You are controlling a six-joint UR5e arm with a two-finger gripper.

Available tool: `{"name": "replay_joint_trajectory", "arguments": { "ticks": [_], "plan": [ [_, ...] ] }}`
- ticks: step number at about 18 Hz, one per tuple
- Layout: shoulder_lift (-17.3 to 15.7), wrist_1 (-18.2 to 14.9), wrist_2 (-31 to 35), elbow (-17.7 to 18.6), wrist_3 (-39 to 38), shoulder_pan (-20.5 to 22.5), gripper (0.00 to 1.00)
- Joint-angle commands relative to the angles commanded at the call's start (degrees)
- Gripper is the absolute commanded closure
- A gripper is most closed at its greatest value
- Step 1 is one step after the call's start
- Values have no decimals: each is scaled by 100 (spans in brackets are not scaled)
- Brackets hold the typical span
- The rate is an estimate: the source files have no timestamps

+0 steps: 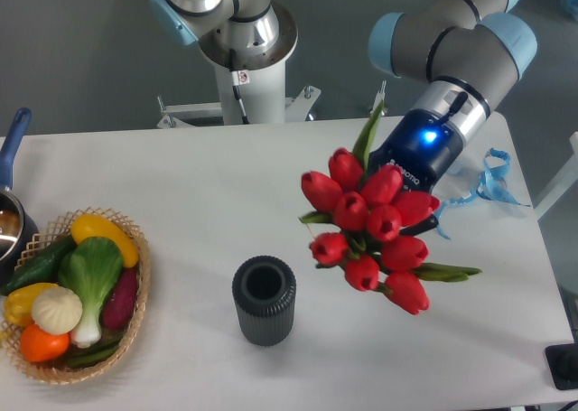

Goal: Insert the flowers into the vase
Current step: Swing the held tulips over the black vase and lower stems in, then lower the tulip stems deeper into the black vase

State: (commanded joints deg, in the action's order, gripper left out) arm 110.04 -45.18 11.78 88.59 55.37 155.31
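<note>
The gripper [408, 194] holds the flowers [372, 228] in the air, red buds pointing toward the camera, though the fingers are hidden behind the bunch so their grasp cannot be seen directly. The flowers hang up and to the right of the vase [264, 300], which stands upright on the white table [208, 185], well apart from the wicker basket [137, 284] of vegetables at the left edge

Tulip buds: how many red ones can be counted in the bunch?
10 visible, clustered in the flowers held up right of the vase: three along the top, four mid-cluster, three lower. More may be hidden behind.
</note>
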Motion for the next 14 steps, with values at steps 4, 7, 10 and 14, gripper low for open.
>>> {"name": "replay_joint_trajectory", "arguments": {
  "ticks": [4,7,10,14],
  "plan": [
    [79,0,0,35,35,-123,95],
    [105,9,0,62,35,-237,93],
    [255,9,0,70,44,-387,93],
    [290,9,0,114,53,-405,93]
  ]
}}
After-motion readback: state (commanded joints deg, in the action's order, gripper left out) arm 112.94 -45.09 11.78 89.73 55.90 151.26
